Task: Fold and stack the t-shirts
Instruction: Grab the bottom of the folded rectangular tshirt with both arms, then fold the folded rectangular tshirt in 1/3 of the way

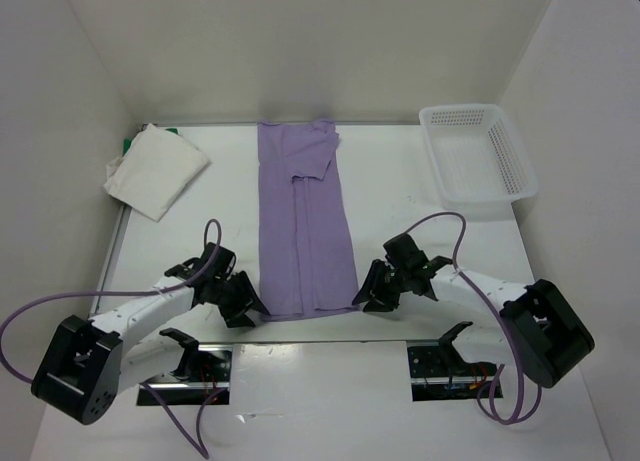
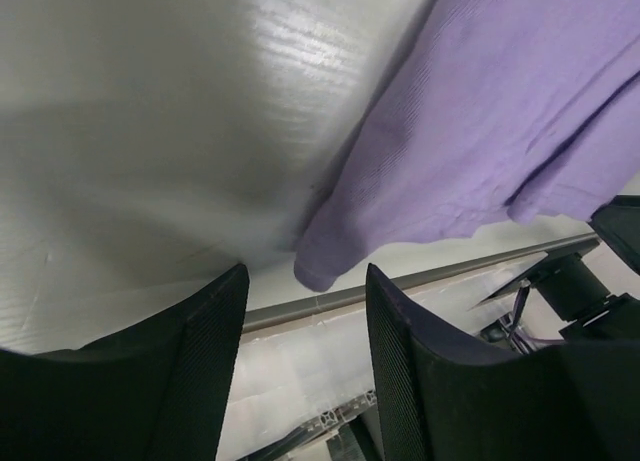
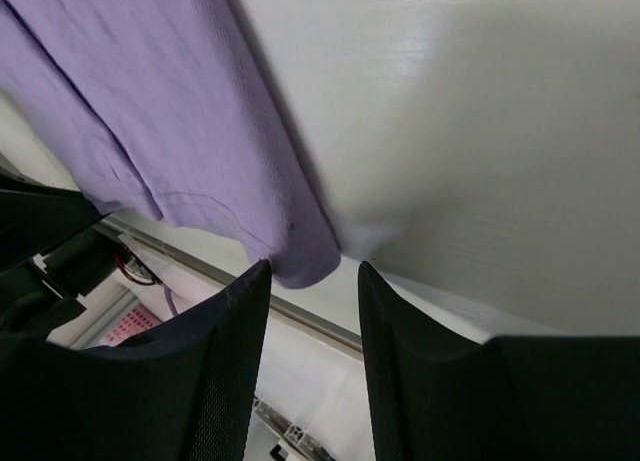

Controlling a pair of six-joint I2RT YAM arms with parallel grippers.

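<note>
Fold step, overhead: lavender t-shirt lies mid-table as a long strip, white t-shirt sits folded far left. Next move probably needs both near hem corners pinched.
Left wrist: left gripper parted, empty, corner just ahead.
Right wrist: right gripper parted, holding nothing.

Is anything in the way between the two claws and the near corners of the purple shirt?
Nothing visible does. The left claw and right claw hang open right beside the two near corners of the purple shirt, one at each.
</note>
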